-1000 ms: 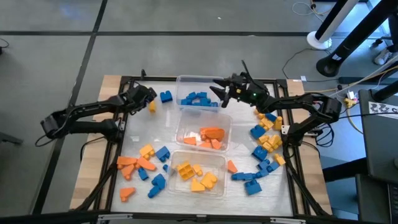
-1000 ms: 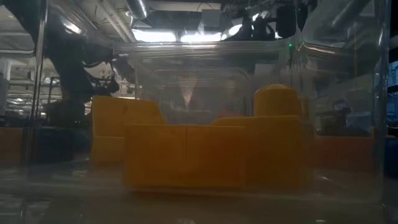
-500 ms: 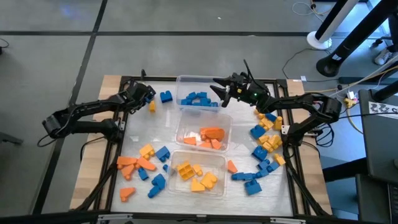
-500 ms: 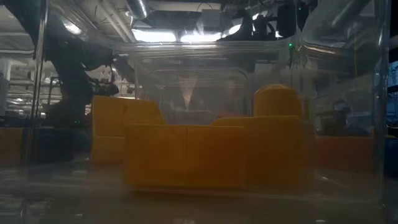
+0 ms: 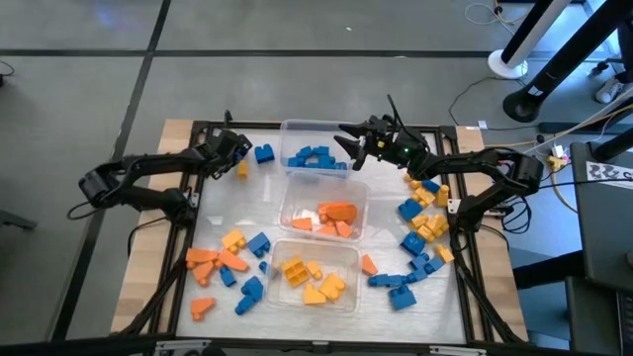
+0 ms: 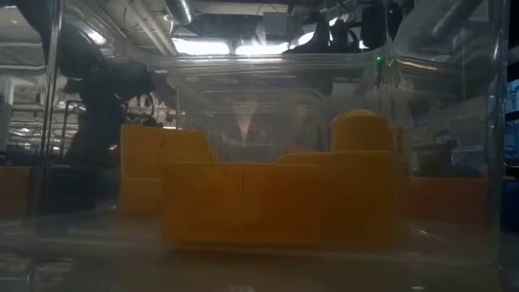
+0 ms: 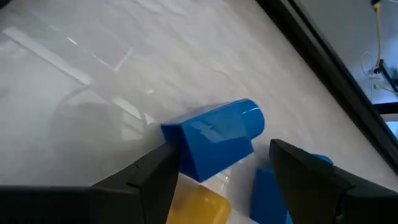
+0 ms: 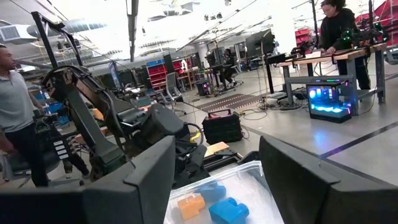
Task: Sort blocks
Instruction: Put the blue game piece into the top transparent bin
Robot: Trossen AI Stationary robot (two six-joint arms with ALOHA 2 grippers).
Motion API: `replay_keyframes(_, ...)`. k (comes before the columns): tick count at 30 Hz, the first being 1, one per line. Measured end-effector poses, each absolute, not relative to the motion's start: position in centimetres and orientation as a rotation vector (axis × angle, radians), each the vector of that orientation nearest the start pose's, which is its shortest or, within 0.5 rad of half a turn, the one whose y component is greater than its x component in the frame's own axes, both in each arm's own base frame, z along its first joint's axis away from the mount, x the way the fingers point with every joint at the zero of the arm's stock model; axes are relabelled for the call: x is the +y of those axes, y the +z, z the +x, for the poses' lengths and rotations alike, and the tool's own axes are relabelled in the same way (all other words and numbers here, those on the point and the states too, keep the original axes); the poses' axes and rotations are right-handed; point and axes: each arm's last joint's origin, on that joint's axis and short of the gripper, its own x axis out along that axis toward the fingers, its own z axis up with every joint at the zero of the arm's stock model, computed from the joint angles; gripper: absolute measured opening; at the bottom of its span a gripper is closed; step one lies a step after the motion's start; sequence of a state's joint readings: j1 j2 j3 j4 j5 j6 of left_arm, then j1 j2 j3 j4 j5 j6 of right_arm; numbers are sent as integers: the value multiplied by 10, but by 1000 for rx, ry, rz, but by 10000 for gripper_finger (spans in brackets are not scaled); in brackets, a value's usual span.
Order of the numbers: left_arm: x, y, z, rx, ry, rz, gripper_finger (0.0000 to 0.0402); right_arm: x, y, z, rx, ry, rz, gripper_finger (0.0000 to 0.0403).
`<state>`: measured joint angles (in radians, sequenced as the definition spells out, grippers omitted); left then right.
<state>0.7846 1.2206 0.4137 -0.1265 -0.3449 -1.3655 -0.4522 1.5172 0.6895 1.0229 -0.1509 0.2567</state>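
While the right gripper point(image 5: 348, 150) hangs above the far tub point(image 5: 289, 129) with its fingers spread wide and nothing between them, the left gripper point(image 5: 237, 151) reaches toward the far left part of the table point(image 5: 227, 203), its fingers parted and empty. In the left wrist view, a blue block point(image 7: 214, 137) lies on the table just ahead of those two dark fingers point(image 7: 146, 180), with a yellow block point(image 7: 196, 208) close beside it. From above, that blue block point(image 5: 263, 153) is mostly hidden under the left gripper and the yellow block point(image 5: 242, 170) lies near it.

Three clear tubs stand in a row down the middle of the table. The far tub holds blue blocks point(image 5: 315, 158), the middle tub point(image 5: 364, 194) holds orange blocks point(image 5: 334, 218), and the near tub point(image 5: 353, 257) holds yellow blocks point(image 5: 309, 280). The low view looks through the near tub's wall at those yellow blocks point(image 6: 268, 195).

Loose blocks in blue, orange and yellow lie in two groups on the table: one at the near left point(image 5: 229, 267), the other along the right side point(image 5: 420, 232). One orange block point(image 5: 368, 264) lies just right of the near tub.

The right wrist view shows the far tub with blue and orange pieces, the other arm beyond, and people in the room.
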Motion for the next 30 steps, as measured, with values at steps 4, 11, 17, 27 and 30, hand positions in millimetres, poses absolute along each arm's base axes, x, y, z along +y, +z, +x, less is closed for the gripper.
replay_keyframes(4,153,135,137,79,1546,-1322,237,-132,246,281,-225,-274,196,234)
replay_keyframes(11,161,126,142,86,1530,-1289,232,-132,246,281,-225,-274,196,234)
replay_keyframes(17,163,121,144,126,1526,-1251,169,-132,246,281,-224,-274,196,234)
replay_keyframes(27,166,123,147,129,1488,-1192,59,-132,246,281,-223,-275,196,234)
replay_keyframes(30,167,126,149,95,1464,-1187,33,-132,246,281,-223,-275,195,234)
